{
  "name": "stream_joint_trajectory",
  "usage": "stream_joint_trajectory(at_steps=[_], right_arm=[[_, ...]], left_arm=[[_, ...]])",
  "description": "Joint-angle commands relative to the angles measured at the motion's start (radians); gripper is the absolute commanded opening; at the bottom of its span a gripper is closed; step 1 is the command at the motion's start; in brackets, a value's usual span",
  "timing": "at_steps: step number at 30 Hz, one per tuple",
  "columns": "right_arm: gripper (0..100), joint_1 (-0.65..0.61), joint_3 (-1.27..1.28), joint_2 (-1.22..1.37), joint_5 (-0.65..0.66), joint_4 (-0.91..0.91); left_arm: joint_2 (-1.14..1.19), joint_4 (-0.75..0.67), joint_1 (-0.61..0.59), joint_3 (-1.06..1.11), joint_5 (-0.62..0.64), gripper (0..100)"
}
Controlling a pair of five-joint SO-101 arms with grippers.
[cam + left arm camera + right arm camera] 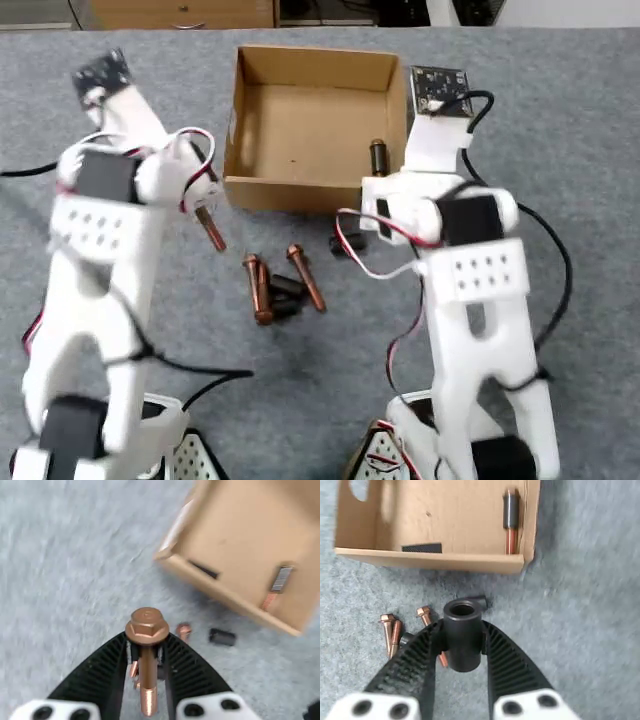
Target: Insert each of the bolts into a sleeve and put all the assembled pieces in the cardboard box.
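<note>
Left hand [146, 642]: clamped on copper hex-head bolt [210, 228], left of centre. Right hand [462, 630]: clamped on black cylindrical sleeve [463, 647], below brown cardboard box [300, 192]. Advice: line shank up with open bore, then slide gently.

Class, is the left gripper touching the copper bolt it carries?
Touching. The left wrist view shows the left gripper clamped on the bolt, pressing its shank from both sides.
</note>
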Motion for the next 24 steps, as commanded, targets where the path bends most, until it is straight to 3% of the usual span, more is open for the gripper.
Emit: stream_joint_trajectory(at_steps=[1, 7, 12, 17, 24], right_arm=[[0.2, 0.013, -0.018, -0.153, 0.063, 0.008], [0.2, 0.007, -0.018, -0.363, 0.098, 0.068], [0.2, -0.001, -0.018, -0.504, 0.101, 0.132], [0.2, -0.168, 0.073, -0.624, 0.163, 0.184], [0.2, -0.275, 0.355, -0.906, 0.169, 0.058]], left_arm=[[-0.154, 0.0, 0.028, -0.071, -0.04, 2], [-0.343, -0.054, 0.21, -0.071, -0.041, 2], [-0.424, -0.189, 0.252, -0.06, -0.064, 2], [-0.441, -0.287, 0.353, 0.014, -0.186, 2], [-0.573, -0.508, 0.457, 0.249, -0.265, 2]])
